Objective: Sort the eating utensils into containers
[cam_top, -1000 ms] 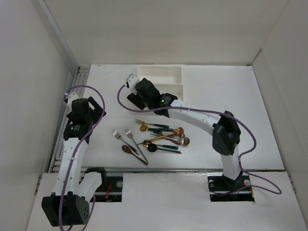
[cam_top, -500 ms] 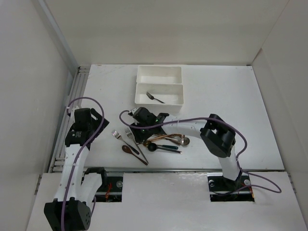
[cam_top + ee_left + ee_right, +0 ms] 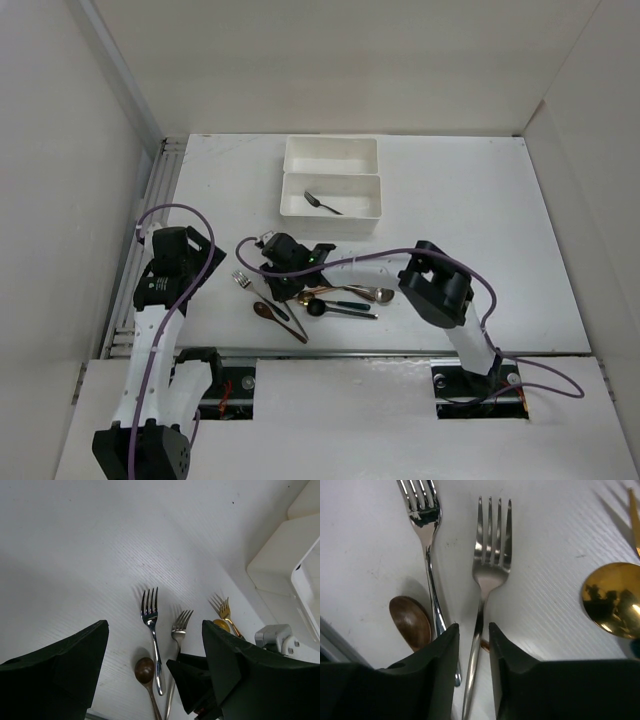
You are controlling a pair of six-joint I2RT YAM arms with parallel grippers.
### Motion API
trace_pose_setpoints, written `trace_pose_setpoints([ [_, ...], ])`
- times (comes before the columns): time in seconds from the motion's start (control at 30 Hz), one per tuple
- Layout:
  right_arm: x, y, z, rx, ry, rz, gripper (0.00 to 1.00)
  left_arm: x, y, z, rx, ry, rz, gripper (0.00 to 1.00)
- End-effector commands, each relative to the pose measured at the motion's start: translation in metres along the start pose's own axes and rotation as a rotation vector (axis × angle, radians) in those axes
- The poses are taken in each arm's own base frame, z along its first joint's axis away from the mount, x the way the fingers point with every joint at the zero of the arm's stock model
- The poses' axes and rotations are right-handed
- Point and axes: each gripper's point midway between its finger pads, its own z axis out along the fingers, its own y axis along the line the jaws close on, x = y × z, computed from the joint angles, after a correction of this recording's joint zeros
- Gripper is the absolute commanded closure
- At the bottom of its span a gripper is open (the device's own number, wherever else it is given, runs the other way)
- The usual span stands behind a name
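Straddling a silver fork (image 3: 490, 565) with my right claw (image 3: 474, 630), jaws narrow, a sliver of gap either side of the handle.
White trays (image 3: 331, 175) sit well ahead of this claw; my left claw (image 3: 155, 625), wide and empty, hangs farther off. The fork's long axis runs straight out between my fingers (image 3: 435, 670), tines away; a second fork (image 3: 427, 535) lies just left.

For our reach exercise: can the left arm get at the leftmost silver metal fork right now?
Probably yes: the left gripper hangs open facing the leftmost silver metal fork, its tines bare. The right gripper straddles the neighbouring silver fork close by, which could crowd the handle.
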Motion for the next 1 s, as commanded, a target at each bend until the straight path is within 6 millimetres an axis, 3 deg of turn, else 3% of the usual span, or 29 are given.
trace_pose_setpoints([
  [0.0,-0.005,-0.008,0.012,0.09,0.002,0.025,0.66,-0.002,-0.001,-0.003,0.01,-0.01,-0.015,0.28],
  [0.13,-0.001,-0.019,0.017,0.152,0.015,0.031,0.74,-0.002,-0.001,-0.003,0.01,-0.01,-0.015,0.28],
  [0.27,-0.003,-0.025,0.018,0.191,0.013,0.029,0.9,-0.002,-0.001,-0.003,0.01,-0.01,-0.015,0.28],
  [0.3,-0.003,-0.026,0.018,0.191,0.014,0.018,0.99,-0.002,-0.001,-0.003,0.01,-0.01,-0.015,0.28],
  [0.4,-0.014,-0.015,0.013,0.145,-0.005,0.0,1.0,-0.002,-0.001,-0.003,0.01,-0.01,-0.015,0.28],
  [0.5,-0.054,0.004,-0.012,0.091,-0.105,-0.034,1.0,-0.003,0.0,-0.003,0.003,-0.017,-0.015,0.28],
  [0.57,-0.092,0.024,-0.041,0.033,-0.198,-0.06,1.0,-0.003,0.0,-0.003,0.003,-0.017,-0.015,0.28],
  [0.7,-0.155,0.039,-0.098,-0.006,-0.37,-0.14,1.0,-0.007,0.0,-0.002,-0.002,-0.037,-0.006,0.28],
  [0.83,-0.205,-0.004,-0.14,0.132,-0.518,-0.247,1.0,-0.016,-0.003,-0.003,0.004,-0.072,0.0,0.28],
  [0.87,-0.214,-0.032,-0.144,0.243,-0.542,-0.263,1.0,-0.021,-0.007,-0.005,0.016,-0.085,0.008,0.28],
  [0.97,-0.239,-0.07,-0.168,0.464,-0.611,-0.47,1.0,-0.024,-0.007,-0.005,0.018,-0.1,0.015,0.28],
])
